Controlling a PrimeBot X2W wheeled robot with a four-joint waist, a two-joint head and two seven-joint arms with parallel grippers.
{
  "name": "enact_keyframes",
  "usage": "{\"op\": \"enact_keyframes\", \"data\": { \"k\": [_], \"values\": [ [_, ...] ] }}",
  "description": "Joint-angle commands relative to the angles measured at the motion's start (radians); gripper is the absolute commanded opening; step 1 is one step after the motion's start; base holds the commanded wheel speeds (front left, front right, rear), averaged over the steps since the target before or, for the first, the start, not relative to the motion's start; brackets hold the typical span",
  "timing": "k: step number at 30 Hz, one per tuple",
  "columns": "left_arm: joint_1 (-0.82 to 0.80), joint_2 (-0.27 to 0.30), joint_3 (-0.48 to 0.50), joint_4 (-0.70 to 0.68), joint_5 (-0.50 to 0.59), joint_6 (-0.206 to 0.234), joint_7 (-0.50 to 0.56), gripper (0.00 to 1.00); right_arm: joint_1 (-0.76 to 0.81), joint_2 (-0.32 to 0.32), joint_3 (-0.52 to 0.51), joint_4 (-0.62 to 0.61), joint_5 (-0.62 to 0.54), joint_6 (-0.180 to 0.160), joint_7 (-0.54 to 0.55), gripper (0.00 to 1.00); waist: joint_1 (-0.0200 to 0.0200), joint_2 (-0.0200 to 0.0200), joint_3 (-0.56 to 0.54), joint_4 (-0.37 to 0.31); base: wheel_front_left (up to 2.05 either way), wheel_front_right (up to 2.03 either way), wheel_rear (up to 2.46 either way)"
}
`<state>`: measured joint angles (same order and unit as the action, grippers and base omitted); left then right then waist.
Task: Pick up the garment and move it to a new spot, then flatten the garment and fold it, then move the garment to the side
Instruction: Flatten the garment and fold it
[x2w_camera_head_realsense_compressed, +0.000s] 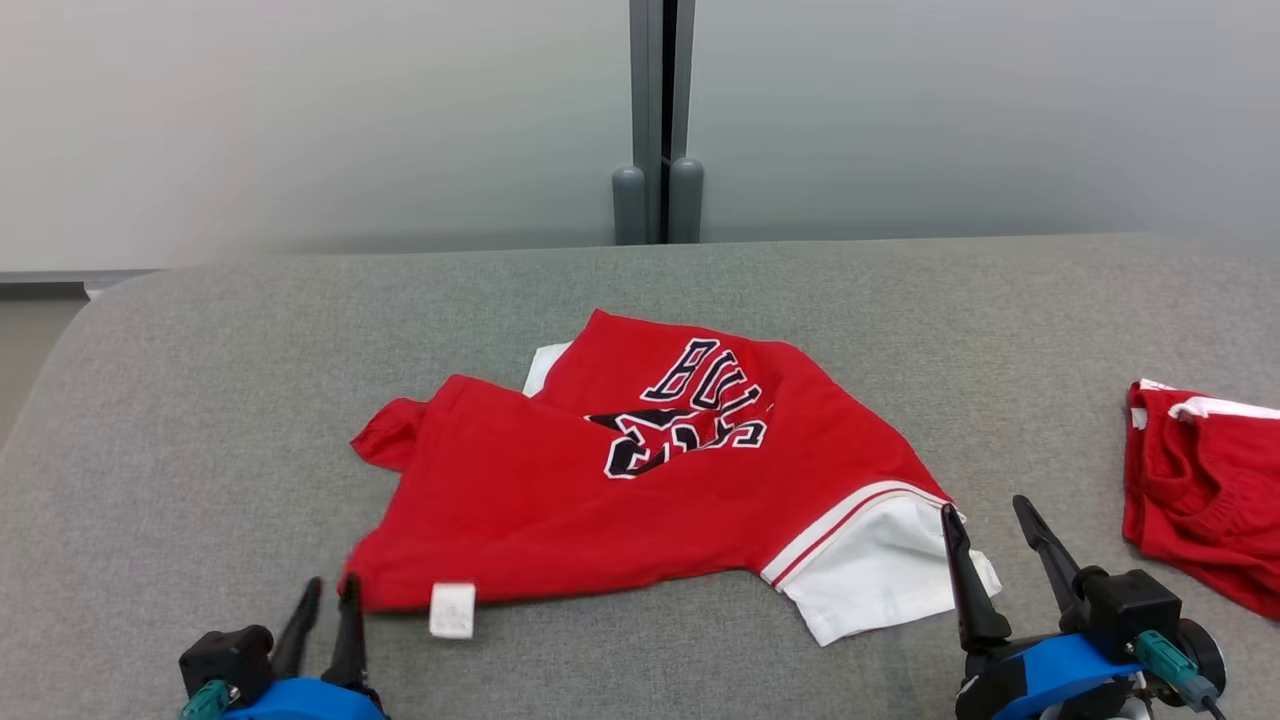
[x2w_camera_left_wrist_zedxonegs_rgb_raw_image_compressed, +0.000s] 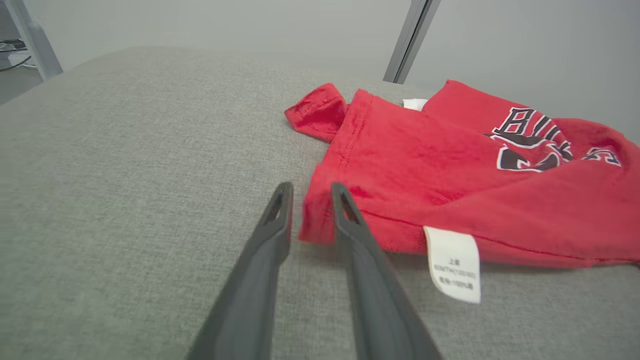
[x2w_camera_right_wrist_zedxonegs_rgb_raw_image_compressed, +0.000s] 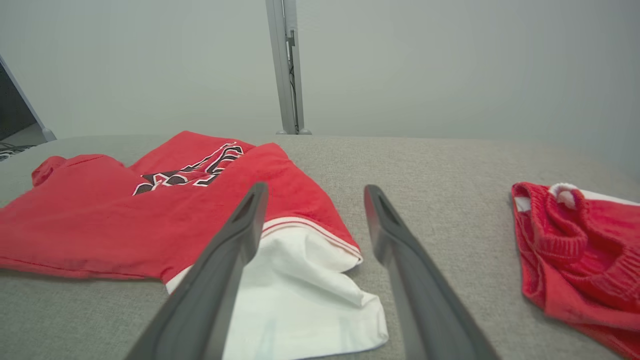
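Note:
A red T-shirt (x2w_camera_head_realsense_compressed: 600, 500) with black-and-white lettering and a white sleeve (x2w_camera_head_realsense_compressed: 880, 570) lies crumpled mid-table; a white label (x2w_camera_head_realsense_compressed: 452, 610) hangs at its near hem. My left gripper (x2w_camera_head_realsense_compressed: 330, 595) sits at the shirt's near-left corner. In the left wrist view the gripper (x2w_camera_left_wrist_zedxonegs_rgb_raw_image_compressed: 311, 189) is narrowly open, and the corner of the shirt (x2w_camera_left_wrist_zedxonegs_rgb_raw_image_compressed: 450, 165) pokes between its fingers. My right gripper (x2w_camera_head_realsense_compressed: 985, 510) stands wide open at the white sleeve's right edge. In the right wrist view this gripper (x2w_camera_right_wrist_zedxonegs_rgb_raw_image_compressed: 315, 192) hangs above the sleeve (x2w_camera_right_wrist_zedxonegs_rgb_raw_image_compressed: 300, 290), with the shirt (x2w_camera_right_wrist_zedxonegs_rgb_raw_image_compressed: 125, 215) to its left.
The grey fabric tabletop (x2w_camera_head_realsense_compressed: 200, 400) spreads wide to the left and behind the shirt. Another red knitted garment (x2w_camera_head_realsense_compressed: 1210, 490) lies at the right edge, also seen as a red heap (x2w_camera_right_wrist_zedxonegs_rgb_raw_image_compressed: 575, 240) in the right wrist view. A grey post (x2w_camera_head_realsense_compressed: 657, 120) stands behind the table.

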<state>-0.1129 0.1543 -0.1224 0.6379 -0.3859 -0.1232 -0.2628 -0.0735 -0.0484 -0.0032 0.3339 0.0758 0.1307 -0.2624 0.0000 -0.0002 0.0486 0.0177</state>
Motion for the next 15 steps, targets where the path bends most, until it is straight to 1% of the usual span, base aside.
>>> {"op": "enact_keyframes", "data": {
  "k": [1, 8, 15],
  "values": [
    [0.010, -0.003, 0.017, -0.019, 0.022, 0.010, -0.002, 1.00, 0.009, -0.005, 0.004, -0.002, 0.008, 0.000, -0.003, 1.00, 0.0000, 0.0002, -0.007, -0.006, 0.00, 0.00, 0.00],
    [0.058, -0.027, 0.088, -0.117, 0.142, 0.031, -0.002, 1.00, -0.007, -0.004, 0.015, 0.006, 0.020, 0.000, -0.003, 1.00, 0.0000, 0.0002, -0.035, -0.017, 0.00, 0.00, 0.00],
    [0.085, -0.057, 0.115, -0.126, 0.201, 0.021, -0.002, 1.00, -0.003, -0.004, 0.009, 0.033, 0.010, 0.000, -0.003, 1.00, 0.0000, 0.0002, -0.058, -0.017, 0.00, 0.00, 0.00]
  ]
}}
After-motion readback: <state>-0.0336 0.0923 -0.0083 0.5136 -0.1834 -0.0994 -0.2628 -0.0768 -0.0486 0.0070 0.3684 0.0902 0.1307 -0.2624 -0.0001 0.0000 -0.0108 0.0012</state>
